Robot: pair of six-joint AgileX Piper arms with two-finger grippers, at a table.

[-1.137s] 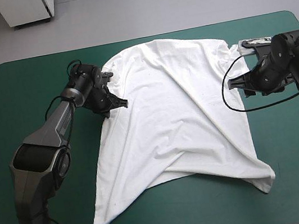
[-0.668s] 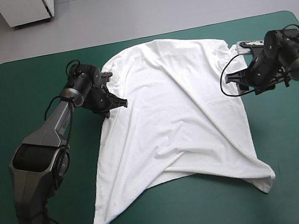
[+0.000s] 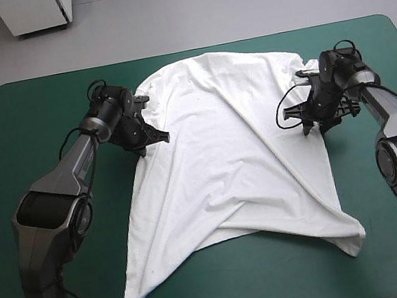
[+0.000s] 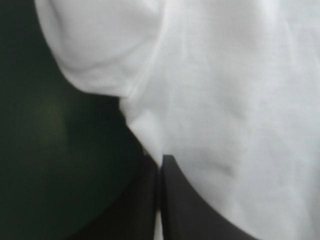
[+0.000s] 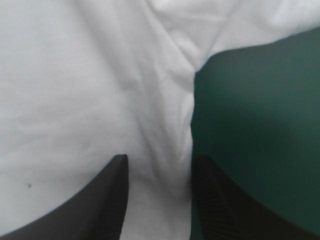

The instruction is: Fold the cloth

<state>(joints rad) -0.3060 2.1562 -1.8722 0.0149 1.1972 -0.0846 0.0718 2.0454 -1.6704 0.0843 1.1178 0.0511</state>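
Across the middle of the high frame, the T-shirt (image 3: 223, 160) lies spread on the teal-green bench (image 3: 22, 131), with its sleeves toward the top of the frame and its hem toward the bottom. A long crease runs diagonally from upper centre to lower right. The lower right corner is bunched, and the lower left corner comes to a point near the bottom of the frame.

I see my left hand (image 3: 157, 136) at the shirt's left edge, left of centre in the upper half, just below the sleeve. From the left wrist camera its black fingers (image 4: 185, 210) meet in a pointed arch. What looks like a thin sliver of white runs between them, though that view is soft, so I read it as pinched onto the cloth's edge.

My right hand (image 3: 307, 126) sits at the shirt's right edge, in the upper right of the frame, below the other sleeve. From its own wrist camera the fingers stand narrowly apart. The shirt's side edge lies between them, and bare bench cover shows beside one finger.
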